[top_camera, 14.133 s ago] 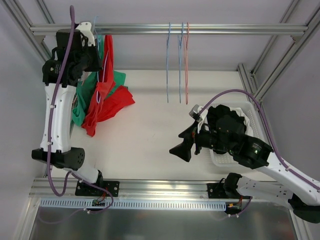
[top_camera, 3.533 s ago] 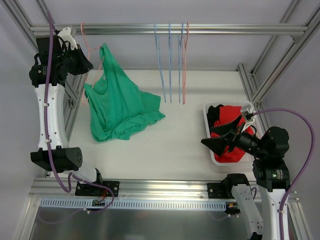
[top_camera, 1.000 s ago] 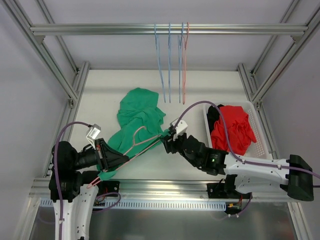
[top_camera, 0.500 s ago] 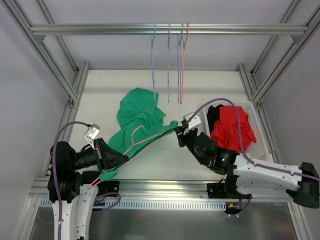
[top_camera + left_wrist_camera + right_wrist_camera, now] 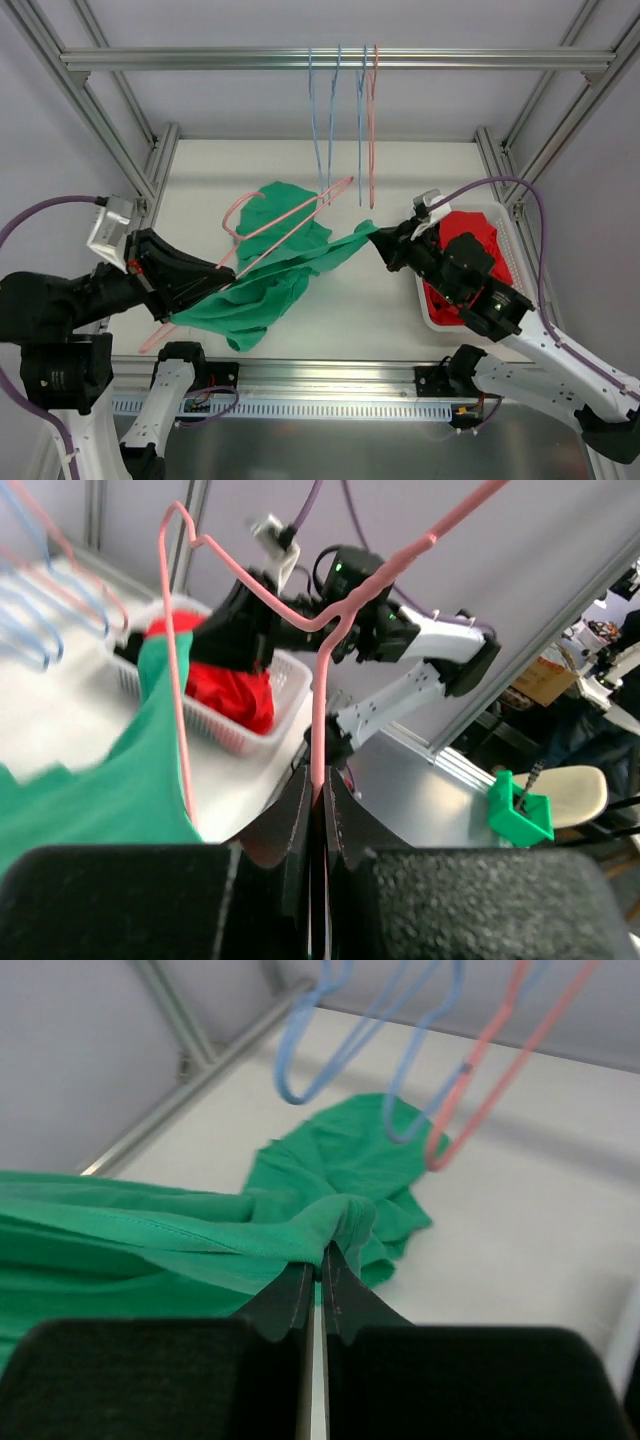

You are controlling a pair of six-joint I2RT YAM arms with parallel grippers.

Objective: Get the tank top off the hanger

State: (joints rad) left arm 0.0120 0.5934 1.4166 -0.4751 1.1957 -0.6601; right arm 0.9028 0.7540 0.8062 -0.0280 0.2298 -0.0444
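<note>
Top external view: left jaws clamp the pink hanger (image 5: pixel 317 710), right jaws pinch the green tank top (image 5: pixel 260 295) stretched above the table (image 5: pixel 250 160), maybe almost free, so pull apart gently.

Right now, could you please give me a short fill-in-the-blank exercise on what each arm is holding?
1. The left gripper is shut on a ____ hanger.
2. The right gripper pinches the ____ tank top.
3. The white basket holds a ____ garment.

Missing words: pink; green; red.
</note>
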